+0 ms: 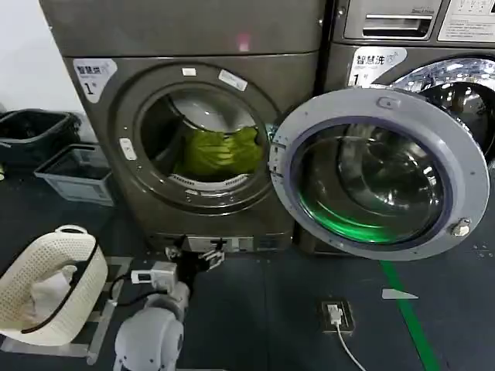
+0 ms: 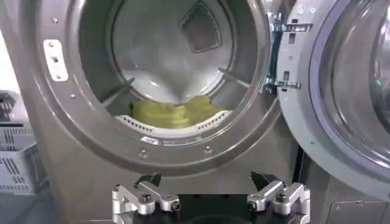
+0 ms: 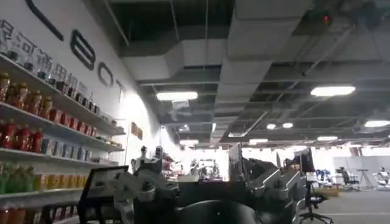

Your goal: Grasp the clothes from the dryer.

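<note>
Now, head view: left gripper low before bronze-grey front-loading dryer, one yellow-green crumpled cloth heap above and beyond it in the drum | left wrist view: fingers spread, empty; cloth ahead, likely soft, light, pinch a raised fold | right wrist view: right gripper spread, aimed away.

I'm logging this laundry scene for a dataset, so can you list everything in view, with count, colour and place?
dryer: one, bronze-grey, straight ahead, door swung open to its right
clothes: one heap, yellow-green, low in the drum
neighbouring machine: one, grey, right of the dryer
crates: two, one grey and one black, on the floor left of the dryer
laundry basket: one, cream, lower left, tilted
floor socket: one, plug with white cable
left gripper: one, open, before the dryer below the porthole
right gripper: one, open, pointing into the room
</note>
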`<state>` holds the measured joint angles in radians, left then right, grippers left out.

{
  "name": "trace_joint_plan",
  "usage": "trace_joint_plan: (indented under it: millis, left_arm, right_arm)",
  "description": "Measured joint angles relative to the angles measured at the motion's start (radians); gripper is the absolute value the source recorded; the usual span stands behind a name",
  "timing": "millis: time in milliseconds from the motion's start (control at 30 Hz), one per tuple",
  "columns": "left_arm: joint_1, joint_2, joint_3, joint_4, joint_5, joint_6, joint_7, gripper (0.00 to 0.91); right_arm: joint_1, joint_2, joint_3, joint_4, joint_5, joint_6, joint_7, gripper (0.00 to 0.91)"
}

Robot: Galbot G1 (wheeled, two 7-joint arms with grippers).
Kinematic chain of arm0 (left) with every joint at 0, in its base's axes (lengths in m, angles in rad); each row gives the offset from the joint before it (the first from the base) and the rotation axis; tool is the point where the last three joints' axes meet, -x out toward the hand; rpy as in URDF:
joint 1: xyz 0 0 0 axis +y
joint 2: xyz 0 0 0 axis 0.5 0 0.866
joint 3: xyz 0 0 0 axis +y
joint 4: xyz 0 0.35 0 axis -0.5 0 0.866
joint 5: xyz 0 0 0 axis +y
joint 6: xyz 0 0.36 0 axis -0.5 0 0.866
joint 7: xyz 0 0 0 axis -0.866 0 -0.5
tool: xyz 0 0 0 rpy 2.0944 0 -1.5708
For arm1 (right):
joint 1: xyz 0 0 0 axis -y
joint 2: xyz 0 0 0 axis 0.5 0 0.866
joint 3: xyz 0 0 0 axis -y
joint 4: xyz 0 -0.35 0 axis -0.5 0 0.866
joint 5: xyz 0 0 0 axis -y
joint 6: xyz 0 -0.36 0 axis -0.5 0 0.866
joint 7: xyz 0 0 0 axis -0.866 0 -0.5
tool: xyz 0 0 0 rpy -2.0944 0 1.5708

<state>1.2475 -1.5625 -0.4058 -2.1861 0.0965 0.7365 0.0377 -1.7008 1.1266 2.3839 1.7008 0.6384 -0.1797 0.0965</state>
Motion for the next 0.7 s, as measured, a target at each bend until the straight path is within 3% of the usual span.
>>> trace_joint_plan:
  millis: [700]
  left_arm:
    - [0.01, 0.001, -0.004, -0.018, 0.004, 0.0, 0.004, 0.907]
  right_arm:
    - [-0.004, 0.009, 0.007, 0.001, 0.007, 0.004, 0.002, 0.907]
